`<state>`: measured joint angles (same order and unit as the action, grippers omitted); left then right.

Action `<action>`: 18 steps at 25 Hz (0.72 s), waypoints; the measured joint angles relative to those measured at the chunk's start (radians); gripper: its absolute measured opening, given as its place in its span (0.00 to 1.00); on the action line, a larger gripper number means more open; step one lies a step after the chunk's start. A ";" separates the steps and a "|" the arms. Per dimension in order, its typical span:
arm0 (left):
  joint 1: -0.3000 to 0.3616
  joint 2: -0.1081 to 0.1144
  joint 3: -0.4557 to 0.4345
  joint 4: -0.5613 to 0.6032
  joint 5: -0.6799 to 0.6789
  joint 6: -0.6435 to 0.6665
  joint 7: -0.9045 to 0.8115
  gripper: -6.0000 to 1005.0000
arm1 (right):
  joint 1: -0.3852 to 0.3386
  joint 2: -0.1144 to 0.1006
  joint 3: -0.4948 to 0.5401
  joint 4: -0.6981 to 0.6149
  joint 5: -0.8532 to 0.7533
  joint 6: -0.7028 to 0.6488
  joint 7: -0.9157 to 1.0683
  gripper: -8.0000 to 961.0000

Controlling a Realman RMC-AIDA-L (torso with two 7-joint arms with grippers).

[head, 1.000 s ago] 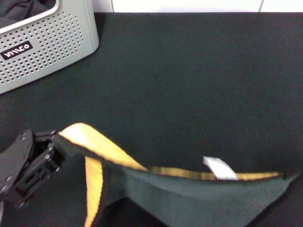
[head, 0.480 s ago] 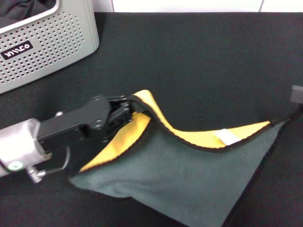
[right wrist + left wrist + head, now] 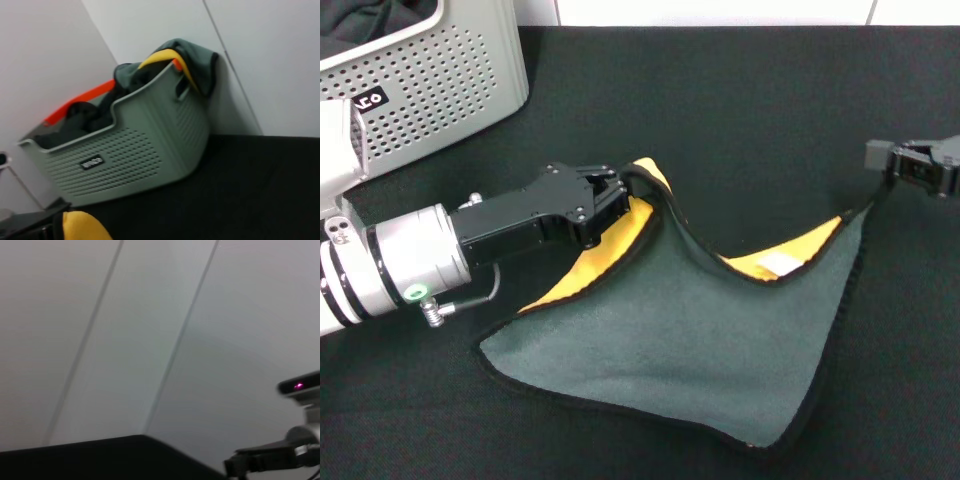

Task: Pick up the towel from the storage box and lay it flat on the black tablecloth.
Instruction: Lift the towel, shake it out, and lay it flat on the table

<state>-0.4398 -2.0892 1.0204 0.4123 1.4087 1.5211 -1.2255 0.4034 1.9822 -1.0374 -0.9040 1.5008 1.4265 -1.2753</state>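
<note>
Lying mostly spread on the black tablecloth [image 3: 720, 110], the towel [image 3: 690, 350] is showing its grey-green face up w/ yellow underside peeking along the two lifted edges; small white label [image 3: 782, 264] is sitting on the yellow strip nr the right-hand corner. It's out of the storage box [image 3: 430, 90], which is standing at the cloth's far left corner, well apart from the towel. Left gripper [image 3: 620, 200] is reaching in from the box side & pinching the towel's raised far-left corner, fingers clamped on the black-edged fold, so that corner is arching up off the cloth. Right gripper [image 3: 920, 165] is sitting at the towel's opposite far corner, at the view's right edge; the corner is running up to it, and its fingers are closed on the fabric. Near edge of the towel is resting flat on the tablecloth. In the right wrist view the box [image 3: 135, 150] is holding more cloths, dark, yellow & grey-green, heaped over its rim, w/ a yellow bit of towel [image 3: 80, 225] close by.
</note>
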 joint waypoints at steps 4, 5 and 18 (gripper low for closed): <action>-0.002 -0.005 -0.005 -0.003 -0.031 -0.084 0.026 0.04 | 0.040 0.005 -0.002 0.021 -0.026 -0.062 -0.016 0.02; -0.003 -0.006 -0.005 -0.007 -0.044 -0.110 0.027 0.04 | 0.049 0.007 -0.004 0.025 -0.031 -0.081 -0.017 0.02; -0.050 -0.003 0.002 -0.015 -0.033 -0.329 0.155 0.04 | 0.137 0.033 -0.036 0.145 -0.085 -0.345 -0.069 0.02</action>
<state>-0.4897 -2.0924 1.0220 0.3973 1.3761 1.1917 -1.0702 0.5406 2.0154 -1.0737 -0.7594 1.4162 1.0813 -1.3441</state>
